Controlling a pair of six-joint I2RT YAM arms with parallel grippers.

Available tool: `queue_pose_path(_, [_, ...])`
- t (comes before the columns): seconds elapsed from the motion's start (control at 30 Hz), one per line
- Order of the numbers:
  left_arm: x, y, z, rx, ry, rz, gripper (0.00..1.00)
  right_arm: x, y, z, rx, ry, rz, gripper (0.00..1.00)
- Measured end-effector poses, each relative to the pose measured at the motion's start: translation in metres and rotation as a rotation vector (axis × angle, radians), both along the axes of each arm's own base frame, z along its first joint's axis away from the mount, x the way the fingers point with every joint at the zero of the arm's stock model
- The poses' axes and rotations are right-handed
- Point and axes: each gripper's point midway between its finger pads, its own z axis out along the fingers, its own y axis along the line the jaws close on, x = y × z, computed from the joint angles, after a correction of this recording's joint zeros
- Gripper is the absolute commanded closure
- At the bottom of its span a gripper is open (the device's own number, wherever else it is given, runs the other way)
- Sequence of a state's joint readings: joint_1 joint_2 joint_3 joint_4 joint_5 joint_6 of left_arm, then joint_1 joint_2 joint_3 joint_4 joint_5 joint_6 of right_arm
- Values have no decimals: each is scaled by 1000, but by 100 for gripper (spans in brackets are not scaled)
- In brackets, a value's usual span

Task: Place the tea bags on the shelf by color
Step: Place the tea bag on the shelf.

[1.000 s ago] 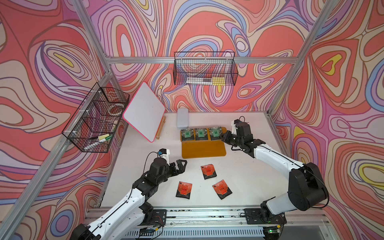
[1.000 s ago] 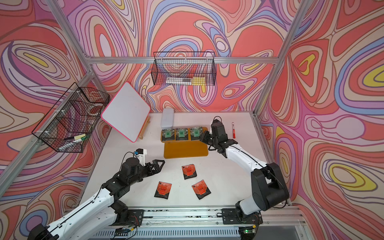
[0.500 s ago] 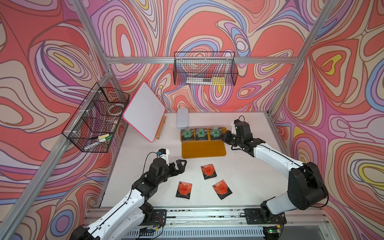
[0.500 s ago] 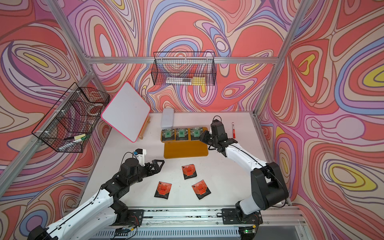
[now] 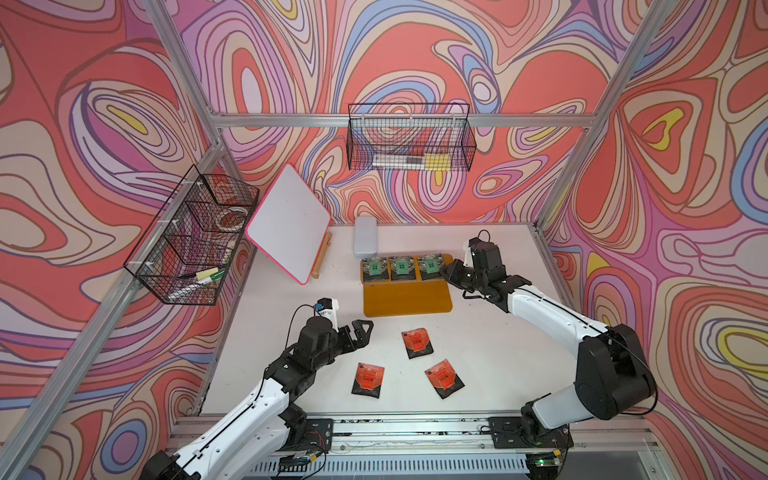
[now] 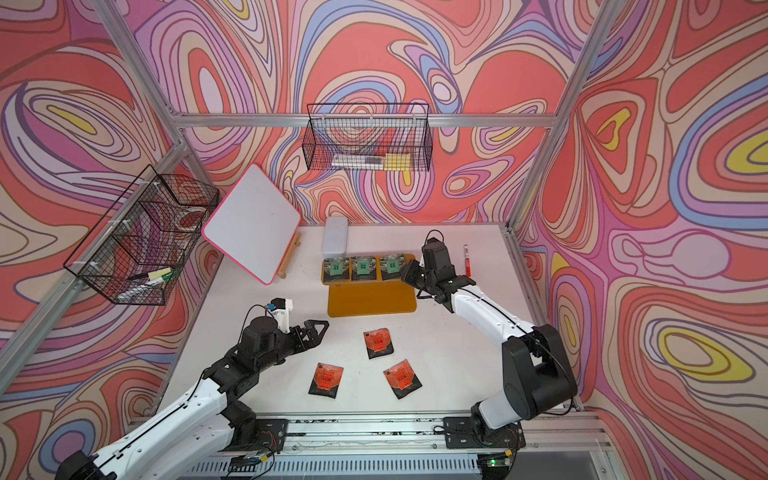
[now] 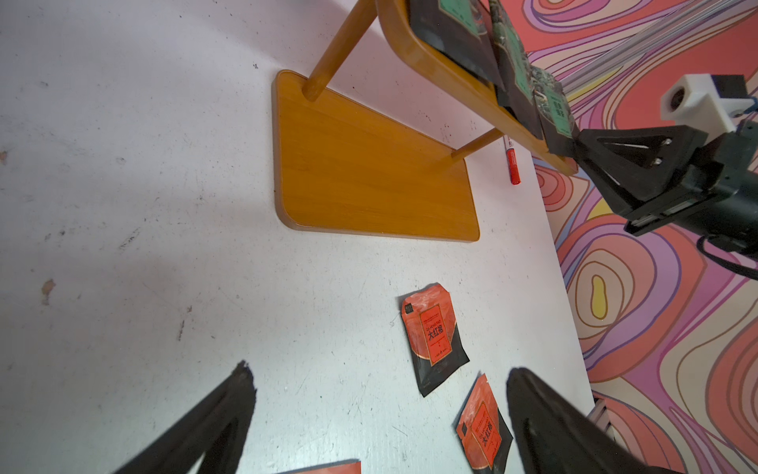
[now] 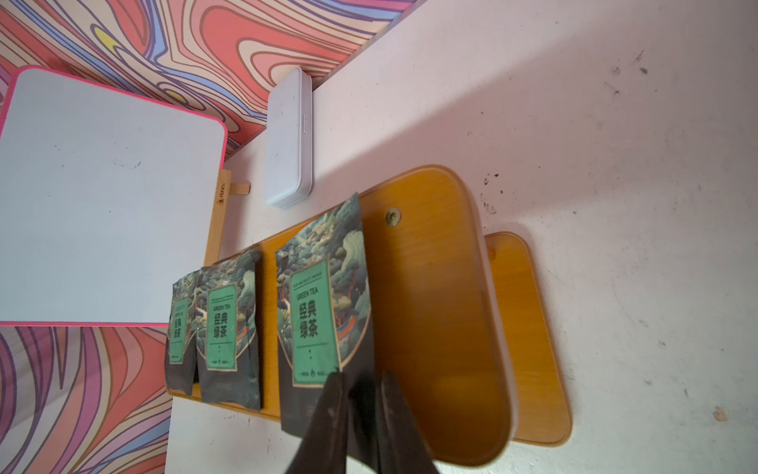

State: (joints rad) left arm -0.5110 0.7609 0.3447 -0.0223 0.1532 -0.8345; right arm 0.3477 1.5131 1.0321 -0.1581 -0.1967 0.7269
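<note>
Swirling pink-red walls [image 5: 415,62] around scuffed white table [image 5: 498,353]

Robot laboratory test cell, closed in on three sides.
An aluminium frame [image 5: 291,120] is hung with swirl-printed wall panels [image 5: 415,50] and black wire baskets [image 5: 409,141]. A scuffed white desk [image 5: 498,353] is enclosed by it. A left arm [image 5: 249,411] and a right arm [image 5: 548,311] are bolted to a slotted rail [image 5: 415,422] along the near edge.
</note>
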Motion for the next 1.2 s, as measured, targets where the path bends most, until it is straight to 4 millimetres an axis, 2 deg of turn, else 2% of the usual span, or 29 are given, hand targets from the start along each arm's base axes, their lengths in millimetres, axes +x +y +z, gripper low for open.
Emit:
queue_pose_path(0.57, [-1, 1, -3, 3, 6, 0, 1, -1, -2, -1, -14, 18, -8, 78])
queue_pose_path(0.83, [-1, 1, -1, 0, -2, 2, 1, -3, -8, 1, -43, 17, -19, 72])
queue_pose_path(1.0, [-1, 1, 1, -2, -6, 3, 1, -4, -13, 13, -77, -6, -23, 67])
queue_pose_path(1.2, [-14, 8, -13, 47, 80, 2, 1, -16, -19, 36, -119, -63, 4, 57])
